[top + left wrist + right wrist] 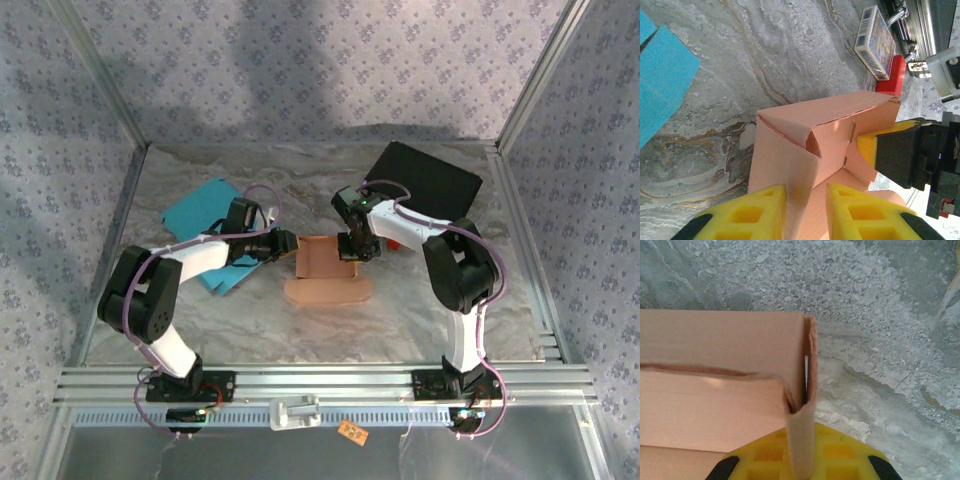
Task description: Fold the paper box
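My salmon-pink cardboard box (325, 262) sits half-folded on the marbled grey table (200, 330), just right of the flat teal sheet (205, 215). Left fingers (760, 212) are part open at its teal-side wall, and right fingers (840, 455) clamp the far wall.

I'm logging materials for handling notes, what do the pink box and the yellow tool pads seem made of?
The pink box looks like thin matte card: creased folds, a doubled cut edge. The yellow pads look like matte foam or soft rubber, moulded with square recesses; which is unclear.
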`<move>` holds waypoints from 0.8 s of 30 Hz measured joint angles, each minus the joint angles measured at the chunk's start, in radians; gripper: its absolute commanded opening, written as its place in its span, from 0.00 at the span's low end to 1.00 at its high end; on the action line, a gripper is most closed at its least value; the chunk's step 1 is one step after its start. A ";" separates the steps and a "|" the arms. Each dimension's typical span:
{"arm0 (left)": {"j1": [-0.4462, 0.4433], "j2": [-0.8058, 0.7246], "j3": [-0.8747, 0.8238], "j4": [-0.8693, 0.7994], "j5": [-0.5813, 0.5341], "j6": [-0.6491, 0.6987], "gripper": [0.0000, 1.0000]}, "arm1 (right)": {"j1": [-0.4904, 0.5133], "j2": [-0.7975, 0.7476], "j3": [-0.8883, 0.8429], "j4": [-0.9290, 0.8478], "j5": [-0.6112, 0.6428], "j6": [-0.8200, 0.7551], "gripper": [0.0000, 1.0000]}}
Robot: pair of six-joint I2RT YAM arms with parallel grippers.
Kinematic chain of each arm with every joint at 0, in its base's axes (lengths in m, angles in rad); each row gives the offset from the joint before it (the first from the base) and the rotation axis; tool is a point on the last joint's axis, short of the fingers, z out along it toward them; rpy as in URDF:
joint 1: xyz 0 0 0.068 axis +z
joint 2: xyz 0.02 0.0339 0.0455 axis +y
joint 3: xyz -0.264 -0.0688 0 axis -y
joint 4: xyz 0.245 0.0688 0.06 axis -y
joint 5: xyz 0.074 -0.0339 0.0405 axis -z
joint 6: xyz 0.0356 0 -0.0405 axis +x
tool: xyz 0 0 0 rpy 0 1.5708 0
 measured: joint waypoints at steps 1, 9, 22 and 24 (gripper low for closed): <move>0.000 0.000 0.000 0.001 0.001 0.000 0.26 | 0.000 0.000 0.000 0.000 0.000 0.000 0.00; 0.005 0.030 0.000 0.015 0.013 -0.001 0.21 | 0.000 0.002 0.000 0.000 -0.006 0.000 0.00; -0.005 0.055 0.003 0.023 0.008 0.011 0.18 | 0.000 0.002 0.001 -0.011 -0.008 -0.001 0.00; -0.015 0.063 0.015 0.008 -0.005 0.020 0.17 | 0.000 0.004 0.001 -0.017 -0.008 -0.006 0.00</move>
